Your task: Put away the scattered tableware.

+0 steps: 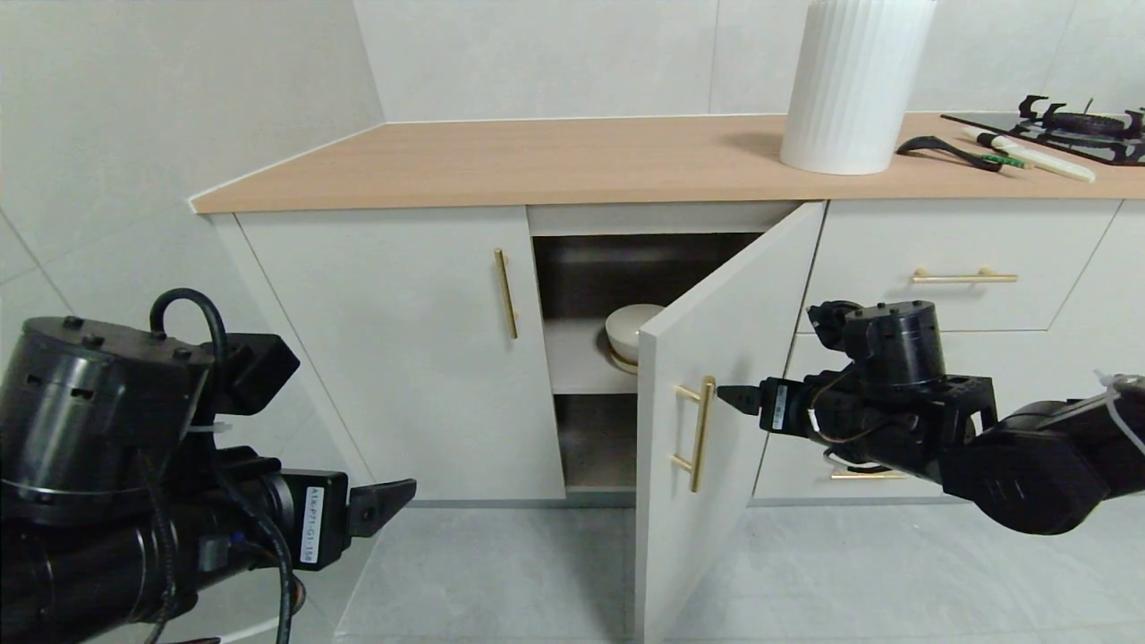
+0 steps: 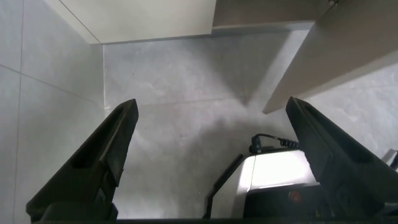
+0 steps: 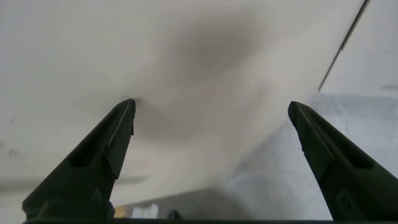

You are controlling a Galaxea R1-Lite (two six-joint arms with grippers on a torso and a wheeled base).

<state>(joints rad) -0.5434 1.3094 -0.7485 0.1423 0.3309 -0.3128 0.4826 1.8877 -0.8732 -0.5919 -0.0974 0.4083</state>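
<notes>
A pale bowl (image 1: 631, 331) sits on the middle shelf of the open cabinet, behind its swung-out door (image 1: 716, 340). My right gripper (image 1: 729, 398), jaws spread, hangs just right of the door's brass handle (image 1: 699, 433). My left gripper (image 1: 398, 492), jaws also spread, hangs low at near left. I judge the door is the step in hand, and the next move calls for meeting it squarely. A ladle (image 1: 939, 149) on the far-right counter (image 1: 537, 161) looks unstored.

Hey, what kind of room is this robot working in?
Most likely a kitchen: a wooden countertop over white cabinets, a gas hob at its right end, and a bowl shelved behind the open cabinet door.
</notes>
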